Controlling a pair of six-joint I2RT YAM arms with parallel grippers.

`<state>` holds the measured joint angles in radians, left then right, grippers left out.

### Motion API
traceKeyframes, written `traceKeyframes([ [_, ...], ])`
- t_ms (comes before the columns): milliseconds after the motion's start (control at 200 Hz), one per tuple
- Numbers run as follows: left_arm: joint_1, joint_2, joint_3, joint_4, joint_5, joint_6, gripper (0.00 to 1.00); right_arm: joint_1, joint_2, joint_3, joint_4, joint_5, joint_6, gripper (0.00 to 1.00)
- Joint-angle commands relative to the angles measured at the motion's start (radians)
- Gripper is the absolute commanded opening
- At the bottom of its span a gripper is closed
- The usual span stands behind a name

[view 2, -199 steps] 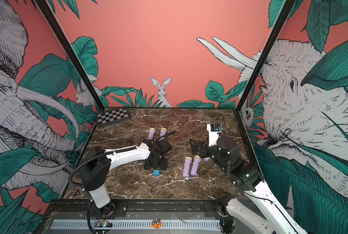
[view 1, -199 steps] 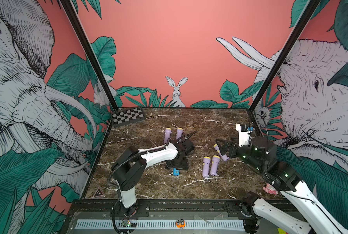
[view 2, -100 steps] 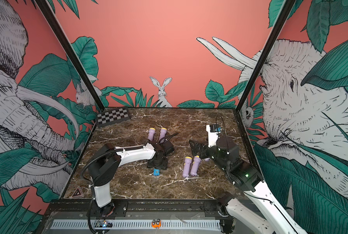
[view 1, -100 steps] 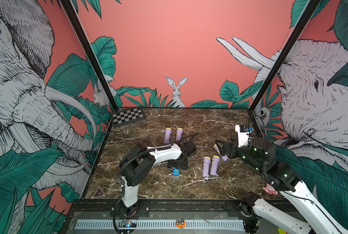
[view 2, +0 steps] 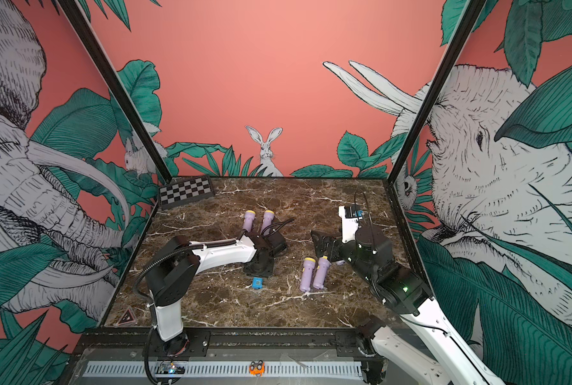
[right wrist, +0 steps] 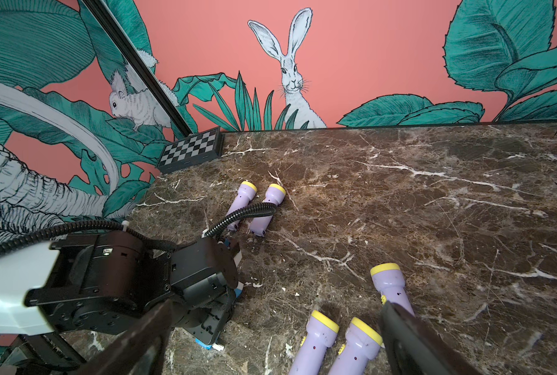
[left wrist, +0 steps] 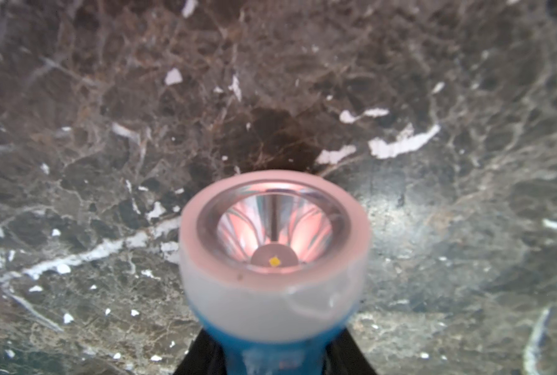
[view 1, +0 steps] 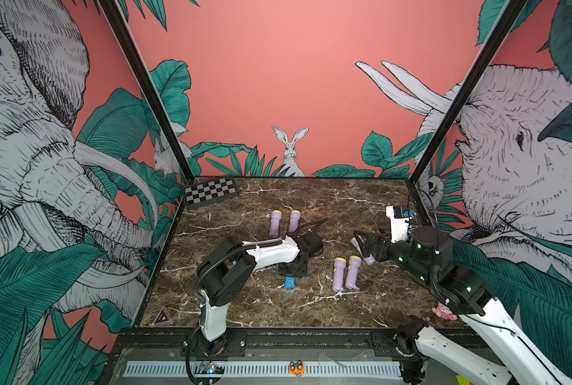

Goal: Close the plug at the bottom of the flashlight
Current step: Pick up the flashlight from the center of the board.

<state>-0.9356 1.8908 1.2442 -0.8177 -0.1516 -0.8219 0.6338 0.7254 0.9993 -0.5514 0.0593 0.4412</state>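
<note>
Glossy brown table (view 1: 251,310), white-veined. Two smooth lilac flashlights (view 1: 338,276), yellow-capped cylinders, lie side by side. Mid-table the left gripper (left wrist: 275,360) is clenched on the blue flashlight (left wrist: 273,292): white flared head, shiny cone reflector. The right gripper (right wrist: 277,305) gapes wide, gripping nothing, one finger (right wrist: 407,334) overlapping a third lilac flashlight (right wrist: 389,285), contact unclear. Two more lilac flashlights (view 1: 274,225) lie farther back

Your left gripper (view 1: 293,270) has clamped down on the flashlight (left wrist: 272,292); a second ago its jaws stood wide around it. Your left elbow (view 1: 226,266) has swung in closer behind the gripper, folding that arm tighter.
</note>
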Motion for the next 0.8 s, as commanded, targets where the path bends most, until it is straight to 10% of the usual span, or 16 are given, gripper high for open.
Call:
traceKeyframes([
  [0, -0.003, -0.003, -0.013, -0.053, -0.029, -0.005, 0.23, -0.006, -0.004, -0.011, 0.031, -0.007, 0.008, 0.99],
  [110, -0.002, -0.031, 0.021, -0.092, -0.037, 0.003, 0.00, -0.005, -0.006, -0.013, 0.034, -0.009, 0.013, 0.99],
  [310, 0.003, -0.221, 0.084, -0.041, 0.022, 0.019, 0.00, -0.004, -0.012, -0.067, 0.116, -0.100, 0.062, 0.99],
  [570, 0.112, -0.688, -0.337, 0.893, 0.264, -0.222, 0.00, -0.004, -0.068, -0.246, 0.463, -0.237, 0.310, 0.99],
  [795, 0.187, -0.737, -0.575, 1.479, 0.234, -0.506, 0.00, -0.005, 0.060, -0.413, 0.962, -0.338, 0.688, 0.99],
])
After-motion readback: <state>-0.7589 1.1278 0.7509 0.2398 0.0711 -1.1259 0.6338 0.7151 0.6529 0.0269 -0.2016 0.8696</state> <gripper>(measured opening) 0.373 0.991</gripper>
